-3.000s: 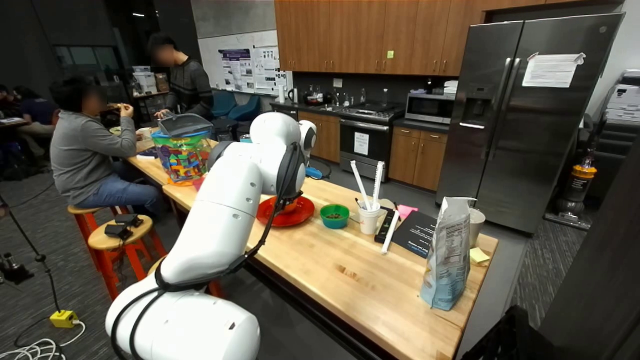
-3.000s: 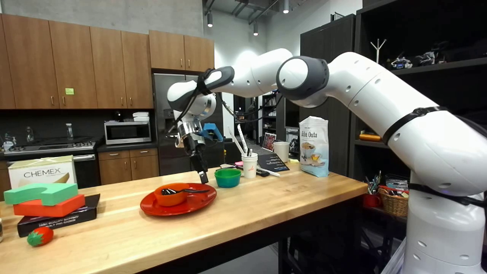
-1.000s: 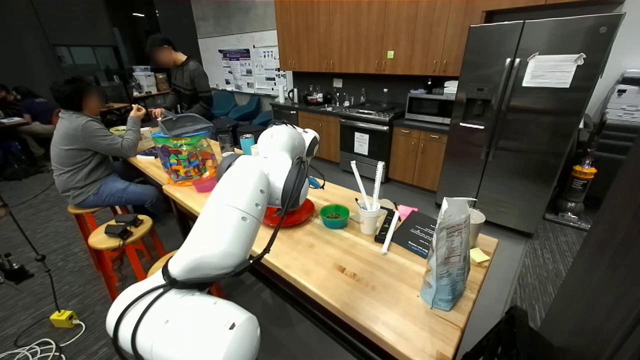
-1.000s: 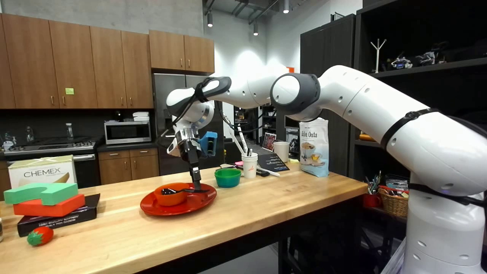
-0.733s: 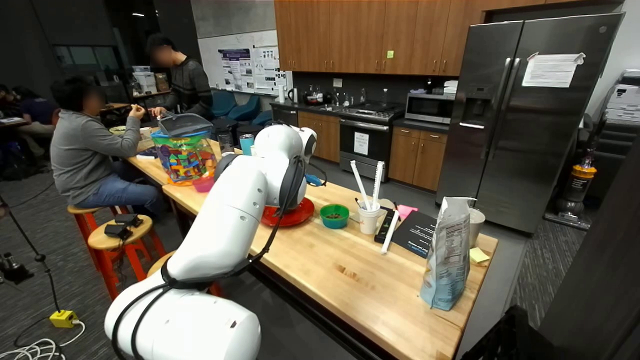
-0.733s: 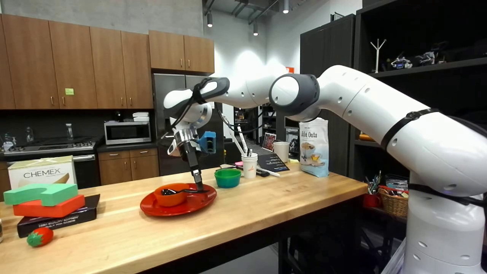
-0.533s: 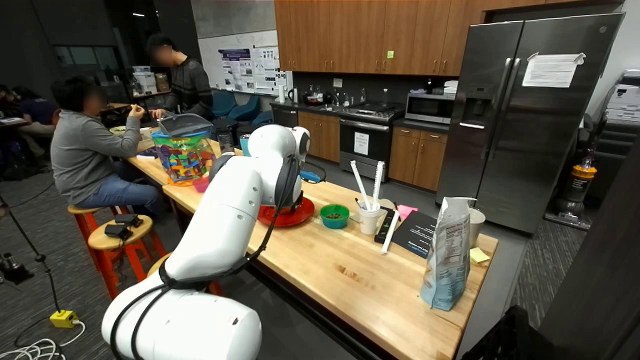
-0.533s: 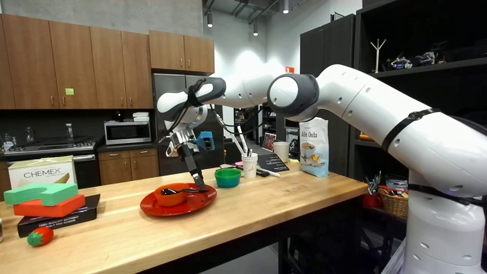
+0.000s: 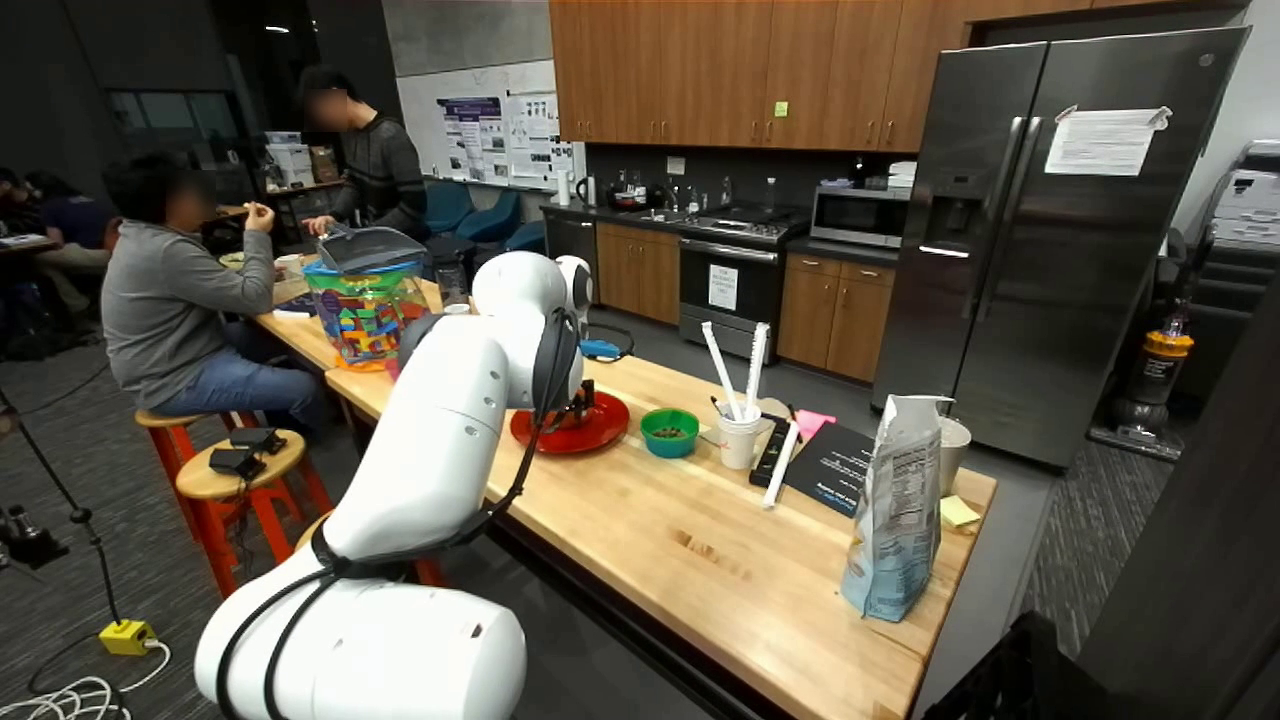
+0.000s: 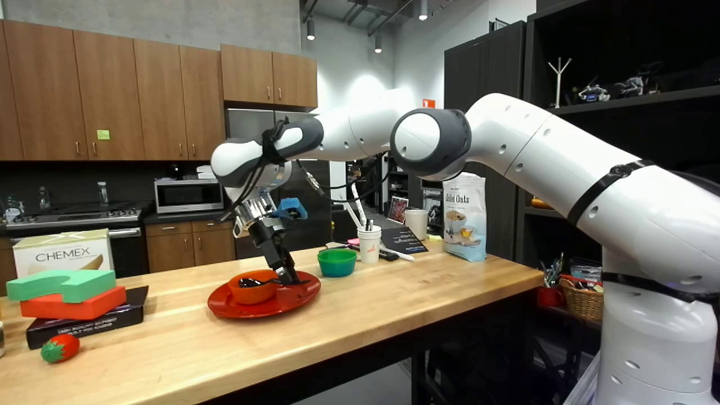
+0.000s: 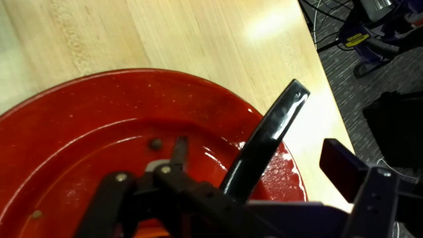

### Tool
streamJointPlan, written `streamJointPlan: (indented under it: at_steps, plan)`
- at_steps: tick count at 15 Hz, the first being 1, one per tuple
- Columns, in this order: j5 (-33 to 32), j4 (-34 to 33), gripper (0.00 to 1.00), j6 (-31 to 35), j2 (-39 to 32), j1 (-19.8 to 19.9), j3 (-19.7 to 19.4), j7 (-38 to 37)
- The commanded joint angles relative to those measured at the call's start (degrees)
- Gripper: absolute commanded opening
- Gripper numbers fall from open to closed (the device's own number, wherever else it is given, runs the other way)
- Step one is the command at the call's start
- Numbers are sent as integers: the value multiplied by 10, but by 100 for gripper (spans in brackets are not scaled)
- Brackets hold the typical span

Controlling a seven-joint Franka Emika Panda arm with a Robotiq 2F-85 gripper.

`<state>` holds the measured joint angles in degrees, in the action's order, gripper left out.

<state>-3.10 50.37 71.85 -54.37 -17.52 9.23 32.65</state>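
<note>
My gripper (image 11: 259, 158) is open over a red plate (image 11: 99, 99), its fingers wide apart. Between them runs the black, shiny handle of a spoon (image 11: 264, 145), its end sticking out past the plate's rim; I see no finger closed on it. In an exterior view, the tilted gripper (image 10: 288, 277) is low over the plate's right part, at the handle. The spoon's head rests in an orange bowl (image 10: 253, 293) on the plate, and only a sliver of that bowl shows in the wrist view. The arm partly hides gripper and bowl in an exterior view.
Beside the plate stand a green and teal bowl (image 10: 336, 262), a paper cup (image 10: 369, 246) with pens, and an oats bag (image 10: 464, 219). Foam blocks (image 10: 73, 304) and a toy strawberry (image 10: 60, 348) lie at the other side. A person (image 9: 190, 290) sits past a block bin (image 9: 370, 315).
Over three seconds my gripper has come down from above the plate to the spoon's handle. During the last second the wrist has shifted and the gripper has tilted. Plate, bowl and spoon look unmoved.
</note>
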Motion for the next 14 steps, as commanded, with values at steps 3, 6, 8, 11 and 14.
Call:
streamJointPlan:
  at_steps: [3,6,8,11,14]
  plan:
    - [-3,-13,100,-9,-9,-9,-5,-26]
    - [0,-16,100,-15,-14,-9,-3,-32]
    - [0,-18,100,-18,-17,-9,-2,-34]
    - [-1,-20,75,-26,-21,-10,-2,-36]
    - [-1,-21,59,-33,-20,-7,-2,-30]
